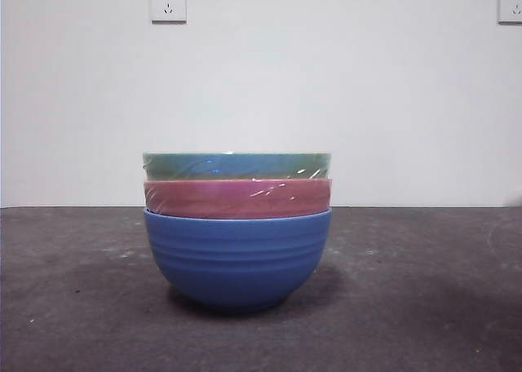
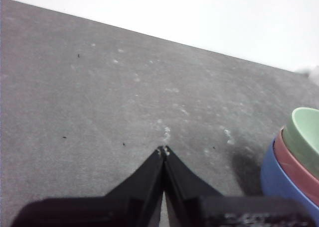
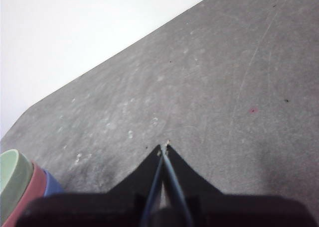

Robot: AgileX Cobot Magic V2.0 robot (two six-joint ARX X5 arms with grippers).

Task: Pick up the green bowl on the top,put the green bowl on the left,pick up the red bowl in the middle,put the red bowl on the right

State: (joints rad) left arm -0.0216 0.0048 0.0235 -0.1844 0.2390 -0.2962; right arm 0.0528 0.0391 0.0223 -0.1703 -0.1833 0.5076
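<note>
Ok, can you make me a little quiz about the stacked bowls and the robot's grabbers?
1. True or false: the green bowl sits on top of the stack.
2. Which bowl touches the table? A) green B) red C) blue
3. Fill in: both the left gripper and the right gripper are ____, holding nothing.

Key:
1. True. It nests in the red bowl.
2. C, the blue bowl.
3. Shut. Both sit beside the stack, not touching it.
</note>
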